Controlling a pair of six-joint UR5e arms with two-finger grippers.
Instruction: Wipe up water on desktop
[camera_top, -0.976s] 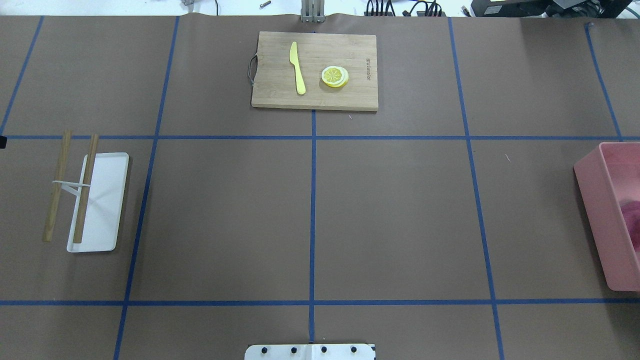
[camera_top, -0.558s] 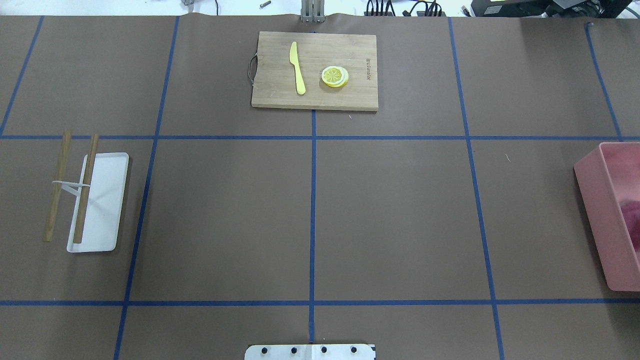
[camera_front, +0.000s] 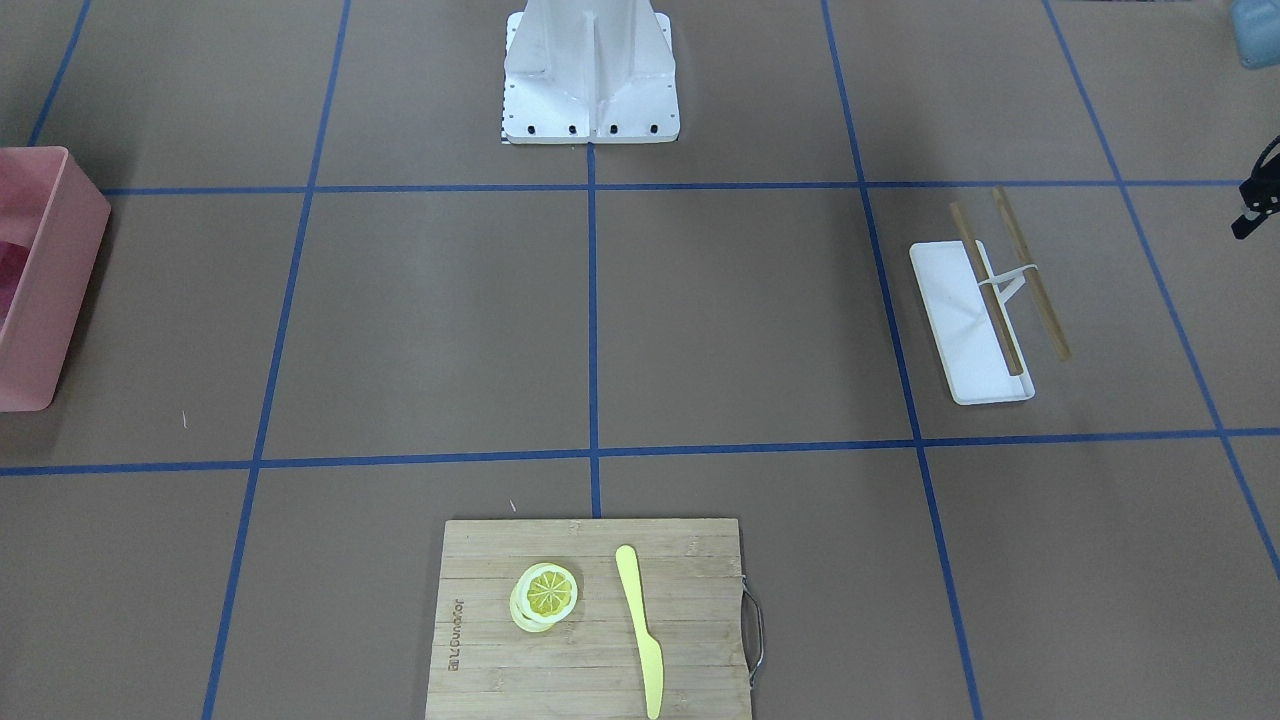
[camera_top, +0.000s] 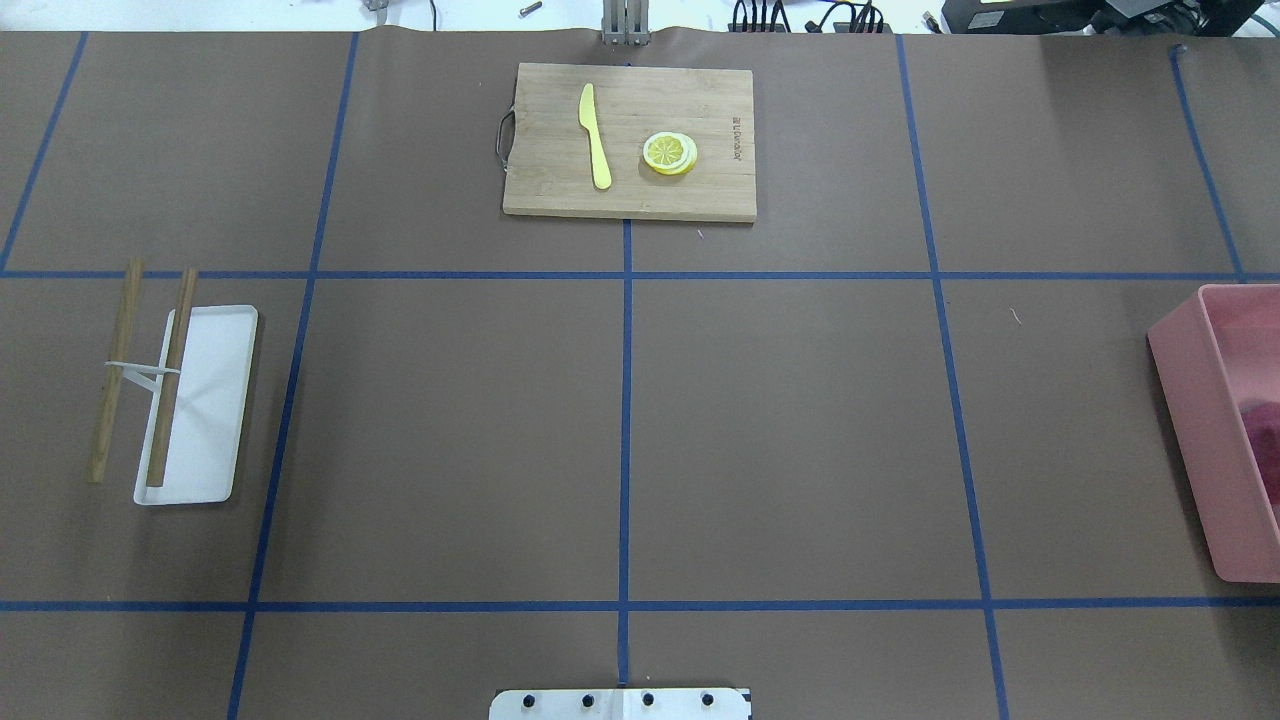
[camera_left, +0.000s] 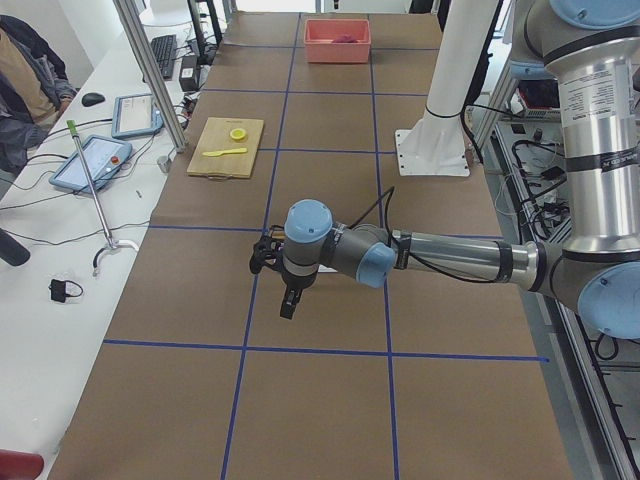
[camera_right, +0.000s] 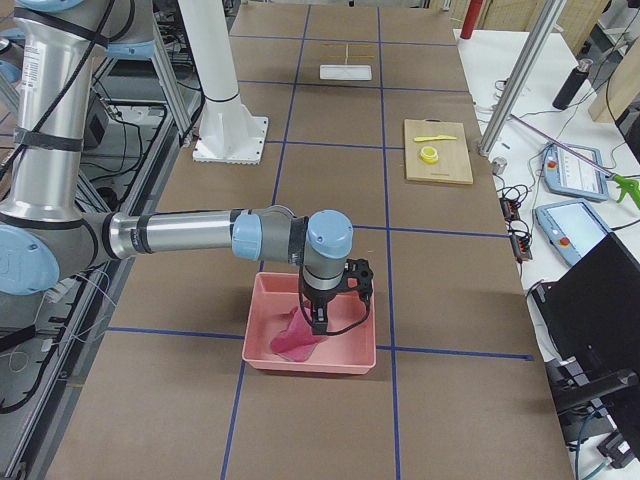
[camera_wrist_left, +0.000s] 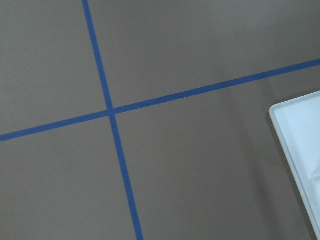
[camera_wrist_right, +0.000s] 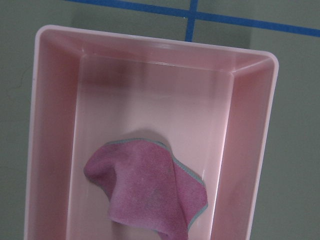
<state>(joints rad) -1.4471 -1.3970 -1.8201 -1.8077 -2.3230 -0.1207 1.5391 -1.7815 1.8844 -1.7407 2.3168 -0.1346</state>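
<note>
Desktop (camera_top: 800, 440) first: where is it, and how does it look?

It is the wide matte brown surface under everything. Thin blue tape lines (camera_top: 626, 440) cross it into big rectangles, and it reaches from the robot's base (camera_front: 590, 90) to the far edge.

What stands on it?

At the far middle is a bamboo cutting board (camera_top: 629, 140), with a yellow knife (camera_top: 595, 135) and lemon slices (camera_top: 669, 153) lying apart on it. On the robot's left is a white tray (camera_top: 215, 400) with two wooden sticks (camera_top: 172, 375), one over the tray's edge and the other just beside the tray. On the robot's right is a pink bin (camera_right: 310, 362) with a pink cloth (camera_wrist_right: 145, 190) crumpled inside.

And the right gripper (camera_right: 319, 318)?

It points down into the bin, right over the cloth. Its fingers do not have hold of the cloth, but I cannot tell whether they are apart, because it shows only in a side view.

The left gripper (camera_left: 287, 303)?

It hovers over the desktop near the tray's corner, fingers pointing down. I cannot tell how wide it stands either.
</note>
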